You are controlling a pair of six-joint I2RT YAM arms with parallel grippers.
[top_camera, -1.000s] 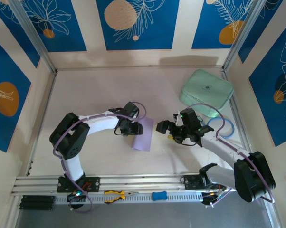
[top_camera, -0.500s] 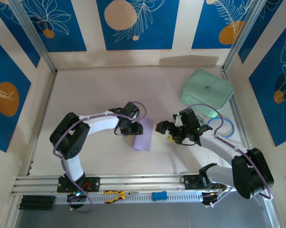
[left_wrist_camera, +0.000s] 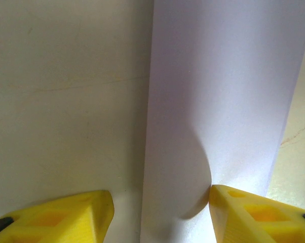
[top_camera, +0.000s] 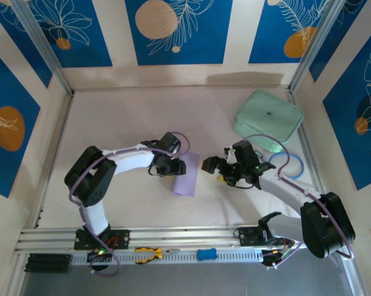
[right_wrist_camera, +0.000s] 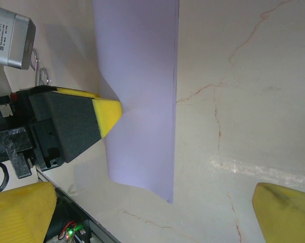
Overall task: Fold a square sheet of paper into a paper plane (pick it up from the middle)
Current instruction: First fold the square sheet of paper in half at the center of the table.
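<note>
Paper point(top_camera: 185, 176) lies folded on the table point(top_camera: 124, 123), between the arms; thin, limp, likely to buckle; pinch it mid-sheet; your left gripper point(left_wrist_camera: 160, 202) half open astride it, denting it, not gripping; right gripper point(top_camera: 214, 170) wide, empty.

No text could be read: the grey box point(right_wrist_camera: 9, 38) at the top left of the right wrist view carried lines of print too fine to make out, and the mint case point(top_camera: 267, 120) bore a small dark mark on its lid, likewise illegible.
</note>
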